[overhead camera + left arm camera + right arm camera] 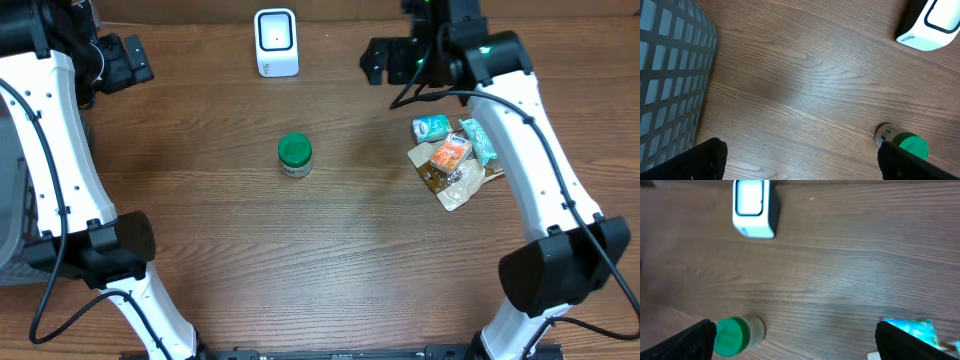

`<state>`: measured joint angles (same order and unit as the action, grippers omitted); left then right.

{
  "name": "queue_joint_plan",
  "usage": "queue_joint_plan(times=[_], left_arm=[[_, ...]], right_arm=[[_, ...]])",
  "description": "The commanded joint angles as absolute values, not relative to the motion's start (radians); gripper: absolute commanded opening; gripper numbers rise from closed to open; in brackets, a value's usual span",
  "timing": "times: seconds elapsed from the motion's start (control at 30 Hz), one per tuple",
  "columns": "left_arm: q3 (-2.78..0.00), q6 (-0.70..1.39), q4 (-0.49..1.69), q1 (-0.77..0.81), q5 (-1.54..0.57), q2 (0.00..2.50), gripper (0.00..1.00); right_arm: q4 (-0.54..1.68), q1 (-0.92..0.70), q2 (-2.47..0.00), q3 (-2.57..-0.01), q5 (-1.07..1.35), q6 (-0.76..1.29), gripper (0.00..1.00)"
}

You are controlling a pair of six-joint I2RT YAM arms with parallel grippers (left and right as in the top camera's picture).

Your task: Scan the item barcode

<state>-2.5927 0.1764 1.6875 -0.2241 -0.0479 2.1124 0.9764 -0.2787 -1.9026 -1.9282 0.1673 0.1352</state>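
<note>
The left claw is spread wide and holds nothing. The right claw is spread wide too, and it is empty as well. Both hang over the brown desk, well apart, with their tips pointing at each other. The little jar with the green lid stands upright on the desk. It is between the two claws and a bit closer to the robot than they are. No claw touches it. In each wrist view the jar peeks out at the bottom, just beside one dark tip of that claw. The white scanner stands in the gap between the claws, nearer to the right claw than to the left one. A heap of snack packets lies on the desk near the right claw, on its outer side. A grey basket with square holes sits close by the left claw, on its outer side.
</note>
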Motion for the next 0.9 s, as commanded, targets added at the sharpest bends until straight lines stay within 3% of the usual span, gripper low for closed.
queue_joint_plan(times=[0.0, 0.47, 0.87], left_arm=[[-2.605, 0.157, 1.69, -0.22, -0.042, 2.106, 1.0], [-2.605, 0.157, 1.689, -0.22, -0.042, 2.106, 1.0], [-2.605, 0.157, 1.689, -0.22, -0.042, 2.106, 0.99]], right_arm=[[0.979, -0.322, -1.943, -1.951, 0.144, 0.073, 1.0], [1.113, -0.469, -2.012, -1.937, 0.105, 0.028, 1.0], [1.116, -0.496, -2.012, -1.937, 0.106, 0.028, 1.0]])
